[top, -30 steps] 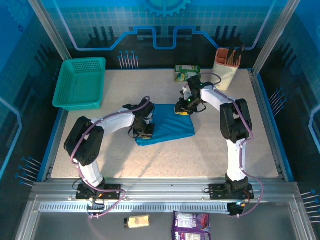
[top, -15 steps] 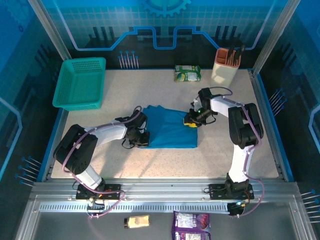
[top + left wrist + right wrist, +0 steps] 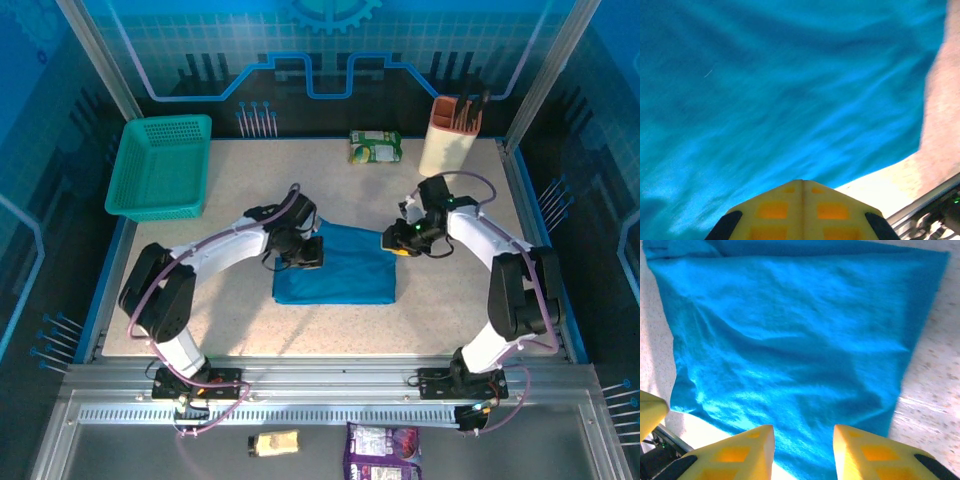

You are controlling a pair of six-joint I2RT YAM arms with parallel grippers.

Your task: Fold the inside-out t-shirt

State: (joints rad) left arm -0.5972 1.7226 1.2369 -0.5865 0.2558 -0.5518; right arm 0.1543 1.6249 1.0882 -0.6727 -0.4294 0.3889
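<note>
The inside-out t-shirt (image 3: 340, 272) lies folded into a blue rectangle at the table's middle. My left gripper (image 3: 312, 252) hovers over its upper left part, yellow jaws pressed together with nothing between them; its wrist view looks down on blue cloth (image 3: 790, 90). My right gripper (image 3: 396, 241) sits at the shirt's upper right corner with its jaws apart. The right wrist view shows the flat blue shirt (image 3: 800, 330) beyond the two yellow fingertips (image 3: 747, 445), nothing held between them.
A teal mesh basket (image 3: 162, 167) stands at the back left. A green snack packet (image 3: 375, 147) and a beige utensil holder (image 3: 448, 135) sit at the back right. Two more packets (image 3: 380, 452) lie below the front rail.
The left gripper slid from the shirt's left edge up onto its upper left part. The right gripper moved to the right, still at the shirt's corner, and the shirt's top left edge looks flatter.
</note>
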